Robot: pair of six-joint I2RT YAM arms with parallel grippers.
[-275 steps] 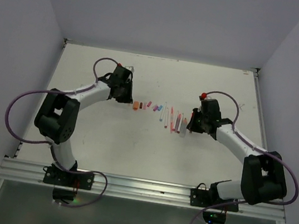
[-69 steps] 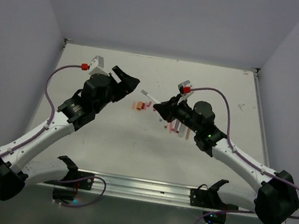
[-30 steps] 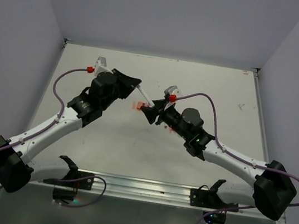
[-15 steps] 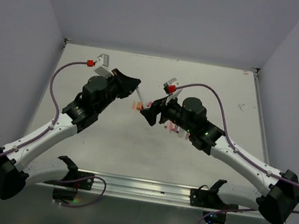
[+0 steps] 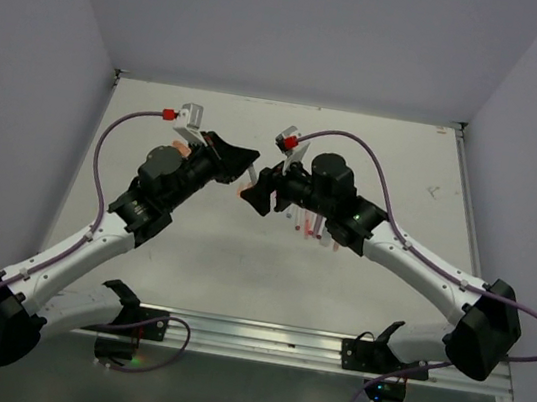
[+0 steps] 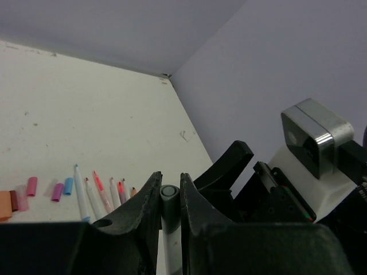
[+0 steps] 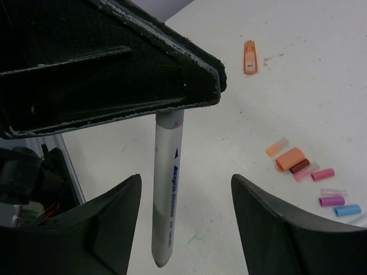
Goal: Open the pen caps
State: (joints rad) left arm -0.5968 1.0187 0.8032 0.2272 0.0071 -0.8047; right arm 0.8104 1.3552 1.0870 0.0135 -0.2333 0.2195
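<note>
on white table (image 5: 237, 277), loose pen caps (image 7: 323, 174); pale lilac walls (image 5: 305, 25) around.

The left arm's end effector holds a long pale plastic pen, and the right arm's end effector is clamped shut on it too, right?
Not quite. The left end effector does grip the long pale plastic pen, but the right end effector is open: the right wrist view shows its fingers wide apart on either side of the barrel.
</note>
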